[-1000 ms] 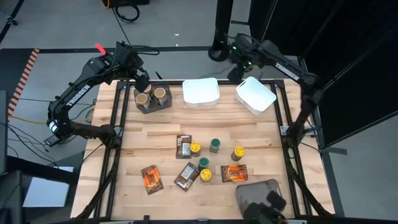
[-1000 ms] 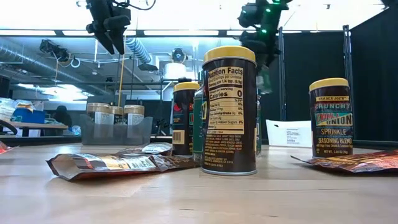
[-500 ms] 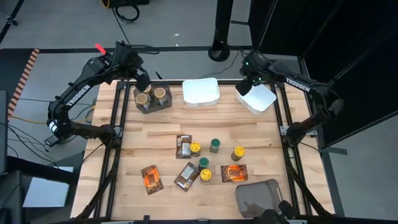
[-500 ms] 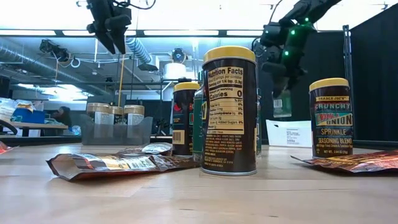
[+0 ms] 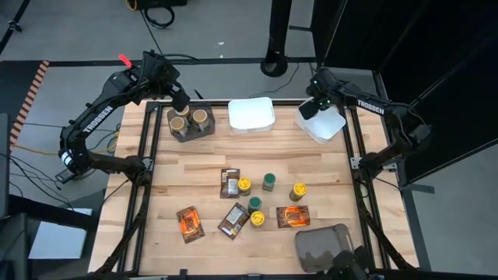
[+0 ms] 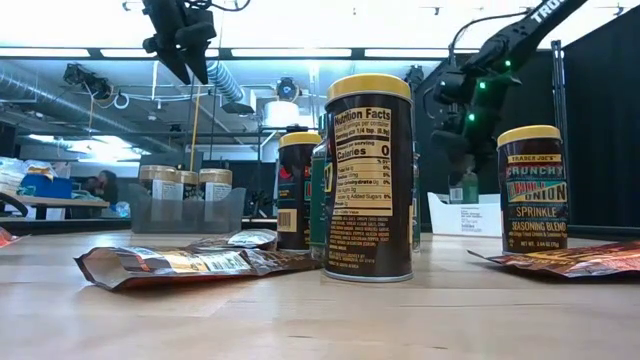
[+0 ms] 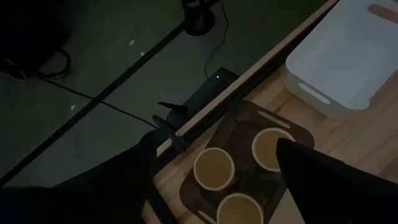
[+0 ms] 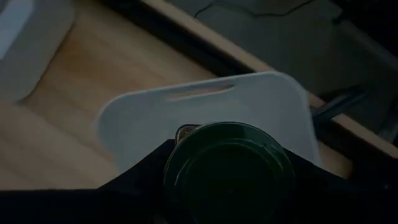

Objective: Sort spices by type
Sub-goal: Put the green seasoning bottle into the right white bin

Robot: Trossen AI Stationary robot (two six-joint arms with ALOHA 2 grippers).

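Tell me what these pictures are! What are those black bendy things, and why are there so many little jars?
They are two robot arms sorting spices. One camera looks down from above, one sits on the table, one rides each wrist. The right gripper holds a green-lidded jar over a white tray. The left gripper hangs open above a bin of tan-lidded jars. More jars and packets wait in the middle.

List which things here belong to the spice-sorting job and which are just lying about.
Job: tan-lidded round jars; yellow-lidded round jars; green-lidded round jar in right claw; flat orange packets; flat brown packets; white plastic trays.
Lying about: black floor cable; red floor tape.
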